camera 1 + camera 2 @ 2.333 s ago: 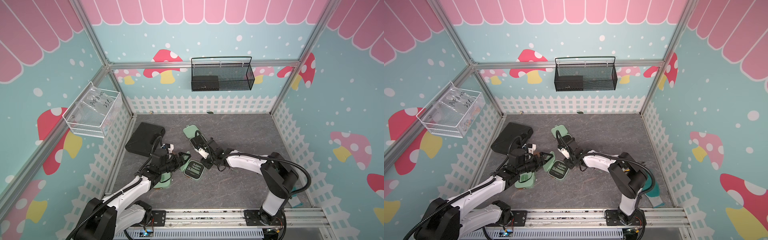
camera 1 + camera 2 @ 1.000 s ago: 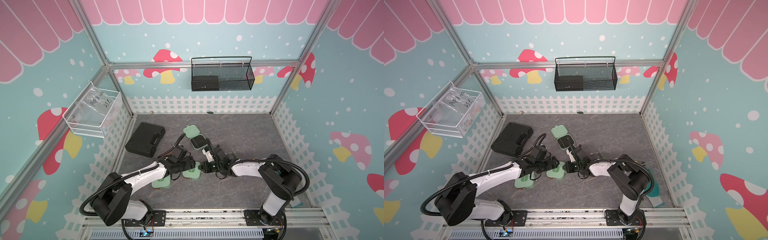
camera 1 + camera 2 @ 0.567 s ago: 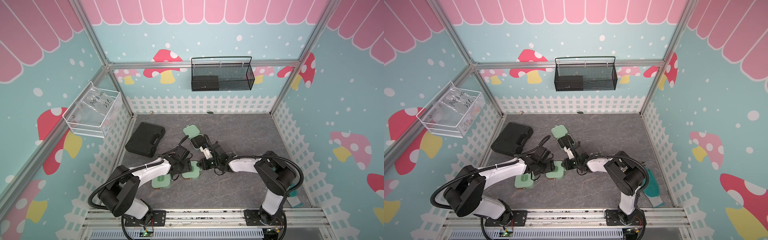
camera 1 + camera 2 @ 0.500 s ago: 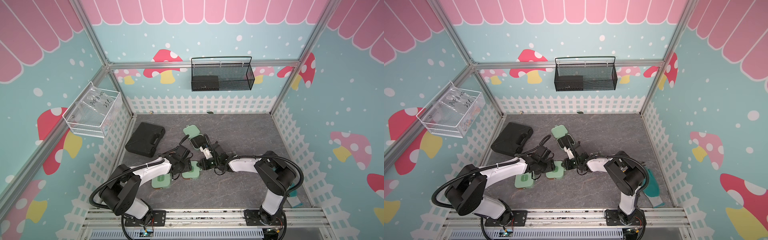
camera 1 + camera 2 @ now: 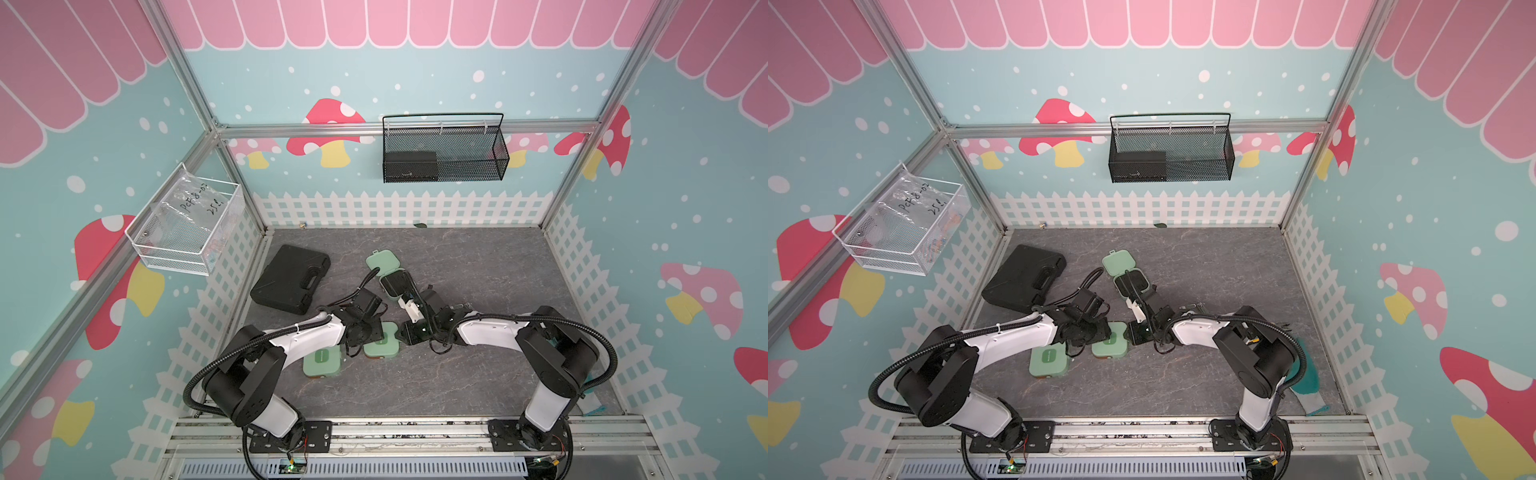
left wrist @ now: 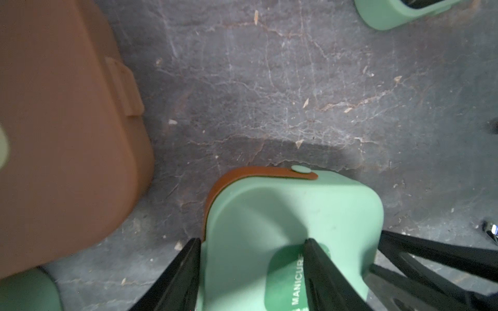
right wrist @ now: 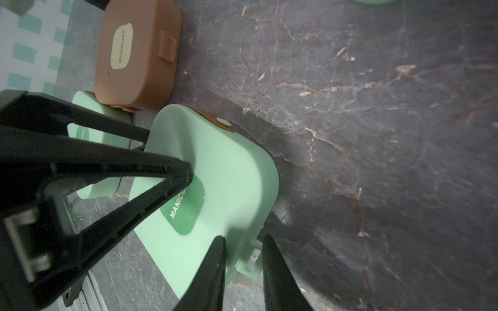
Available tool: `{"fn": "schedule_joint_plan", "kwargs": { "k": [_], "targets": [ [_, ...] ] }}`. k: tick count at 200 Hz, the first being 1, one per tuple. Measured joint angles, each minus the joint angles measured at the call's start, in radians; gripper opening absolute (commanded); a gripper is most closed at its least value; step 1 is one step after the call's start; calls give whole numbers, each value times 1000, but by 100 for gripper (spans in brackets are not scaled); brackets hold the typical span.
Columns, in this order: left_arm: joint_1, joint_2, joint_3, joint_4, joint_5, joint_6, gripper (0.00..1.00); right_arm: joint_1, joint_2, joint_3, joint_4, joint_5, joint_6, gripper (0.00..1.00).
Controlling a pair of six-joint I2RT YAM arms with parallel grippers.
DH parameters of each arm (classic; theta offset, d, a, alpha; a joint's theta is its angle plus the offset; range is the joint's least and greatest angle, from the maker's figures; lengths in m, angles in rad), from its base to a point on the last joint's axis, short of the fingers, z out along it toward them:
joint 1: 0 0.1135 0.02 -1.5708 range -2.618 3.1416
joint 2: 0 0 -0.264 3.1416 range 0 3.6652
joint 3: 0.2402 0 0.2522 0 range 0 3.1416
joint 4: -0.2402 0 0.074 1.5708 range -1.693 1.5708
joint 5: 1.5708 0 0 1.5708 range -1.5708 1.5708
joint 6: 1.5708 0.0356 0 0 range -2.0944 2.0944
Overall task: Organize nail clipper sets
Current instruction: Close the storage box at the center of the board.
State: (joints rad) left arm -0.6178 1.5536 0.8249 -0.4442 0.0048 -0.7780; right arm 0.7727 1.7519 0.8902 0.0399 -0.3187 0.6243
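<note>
Closed mint case (image 5: 386, 347) flat on table (image 5: 478, 266), centre. Left gripper (image 6: 253, 239) half-wide: one finger on lid, other at side edge. Right gripper (image 7: 244, 237) narrow, straddling latch tab (image 7: 250, 259); pinch unclear. Shell likely rigid, light, slick. Grip across opposite edges, not lid.

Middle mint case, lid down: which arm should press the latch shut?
Right. The right tool straddles the latch tab on the mint case. The left tool sits at the opposite edge, partly resting on the case's top, so it is probably better used to hold the case steady.
</note>
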Motion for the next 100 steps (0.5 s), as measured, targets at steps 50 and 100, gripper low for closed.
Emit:
{"fn": "schedule_joint_plan", "kwargs": {
  "k": [50, 100],
  "targets": [
    [0, 7, 10, -12, 0, 0, 59, 6, 0, 3, -7, 5, 21, 24],
    [0, 13, 11, -16, -2, -4, 54, 8, -3, -48, 77, -26, 80, 23]
  ]
}}
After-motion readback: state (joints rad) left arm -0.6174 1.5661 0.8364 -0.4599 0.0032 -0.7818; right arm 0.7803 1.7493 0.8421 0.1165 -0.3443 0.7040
